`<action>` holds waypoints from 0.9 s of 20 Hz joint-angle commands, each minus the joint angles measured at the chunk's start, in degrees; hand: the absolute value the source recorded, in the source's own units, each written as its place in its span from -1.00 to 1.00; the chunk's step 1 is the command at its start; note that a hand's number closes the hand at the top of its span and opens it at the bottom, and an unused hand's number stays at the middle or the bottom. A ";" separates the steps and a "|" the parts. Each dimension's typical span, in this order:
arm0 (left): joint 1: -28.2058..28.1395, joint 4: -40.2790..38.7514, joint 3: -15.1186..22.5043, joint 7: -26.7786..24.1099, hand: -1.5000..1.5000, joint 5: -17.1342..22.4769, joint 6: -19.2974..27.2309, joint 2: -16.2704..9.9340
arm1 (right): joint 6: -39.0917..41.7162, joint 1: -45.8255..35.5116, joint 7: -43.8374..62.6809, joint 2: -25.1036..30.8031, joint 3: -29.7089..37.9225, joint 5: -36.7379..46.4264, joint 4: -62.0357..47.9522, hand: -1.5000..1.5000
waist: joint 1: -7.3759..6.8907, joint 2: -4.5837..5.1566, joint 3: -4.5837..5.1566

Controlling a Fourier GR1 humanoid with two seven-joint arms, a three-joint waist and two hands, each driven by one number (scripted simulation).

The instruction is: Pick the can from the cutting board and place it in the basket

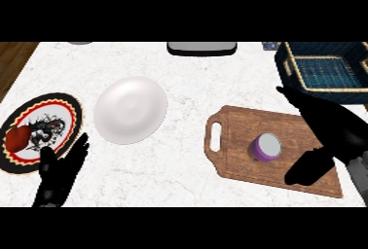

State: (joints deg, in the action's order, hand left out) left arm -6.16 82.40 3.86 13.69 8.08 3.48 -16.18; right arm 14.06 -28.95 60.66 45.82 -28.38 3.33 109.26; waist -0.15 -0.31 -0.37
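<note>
White plate (131,110) mid-counter; patterned plate (42,131) at left, just beside; grey object (202,47) at far edge

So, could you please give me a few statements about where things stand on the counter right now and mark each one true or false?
1. The purple can stands on the wooden cutting board. True.
2. The can already sits in the basket. False: it is on the cutting board, and the basket lies beyond it at the far right.
3. The right robot hand is open beside the can, not closed round it. True.
4. The white plate lies on the cutting board. False: it lies on the counter, left of the board.
5. The left robot hand holds the patterned plate. False: it rests open near that plate.
</note>
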 commanded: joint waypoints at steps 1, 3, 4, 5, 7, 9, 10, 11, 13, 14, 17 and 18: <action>0.12 -2.50 -0.76 1.42 0.00 0.44 -0.13 1.01 | 0.50 4.08 1.31 -1.49 0.22 3.89 -1.58 -1.00 | 0.19 0.31 0.38; -0.26 -4.63 -0.27 -0.34 0.00 -0.92 -0.44 1.51 | 1.33 2.69 0.74 -3.49 1.55 4.78 -2.83 -1.00 | 0.08 0.33 0.39; -2.17 -2.31 -0.34 0.41 0.00 0.21 -2.08 0.29 | -2.06 5.13 4.47 -6.52 -3.32 8.16 -0.31 -1.00 | 0.03 0.25 0.39; -1.26 -2.51 0.86 0.83 0.00 -1.79 0.85 2.57 | -1.91 5.00 3.83 -7.56 -3.19 9.35 -0.80 -1.00 | 0.05 0.28 0.39; -3.55 -3.31 -1.04 -2.69 0.00 0.18 -3.27 0.50 | -1.52 4.87 0.28 -8.07 -1.07 10.49 -4.41 -1.00 | -0.18 0.33 0.39; 1.10 -5.43 -0.57 0.30 0.00 -1.91 -0.01 2.29 | -1.33 9.34 -0.94 -6.03 -0.72 11.69 -0.68 -1.00 | 0.62 0.28 0.38; 0.40 -2.51 -0.84 1.98 0.00 -1.18 -0.25 2.16 | -0.45 6.40 -2.59 -9.31 -0.79 13.11 -6.13 -1.00 | -0.03 0.34 0.37; -0.73 -0.98 -0.13 3.11 0.00 -1.20 -0.94 1.85 | -1.10 5.47 -0.76 -11.10 -1.85 14.81 -6.54 -1.00 | -0.17 0.33 0.37; -0.24 -5.64 -1.00 -0.36 0.00 -2.43 -0.12 2.63 | -0.25 6.19 -2.13 -10.29 -0.27 14.71 -6.63 -1.00 | 0.12 0.36 0.39; -3.17 -1.19 0.41 0.95 0.00 -2.37 -0.53 2.94 | -1.96 9.94 -4.00 -10.42 -1.33 16.91 -5.00 -1.00 | 0.11 0.27 0.36; 0.02 -0.79 -1.95 3.28 0.00 -1.57 -1.22 2.02 | 0.14 10.39 -5.00 -12.10 1.72 17.94 -5.04 -1.00 | 0.14 0.29 0.37; -2.47 0.17 0.52 1.86 0.00 -2.47 -1.03 3.58 | -0.68 7.63 -10.68 -11.87 2.81 18.03 -14.20 -1.00 | -0.35 0.42 0.35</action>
State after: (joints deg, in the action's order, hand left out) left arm -6.97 83.73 2.73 14.42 6.31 2.64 -14.29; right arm 12.91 -20.44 54.49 35.04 -27.92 19.55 102.13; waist -0.18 -0.29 -0.39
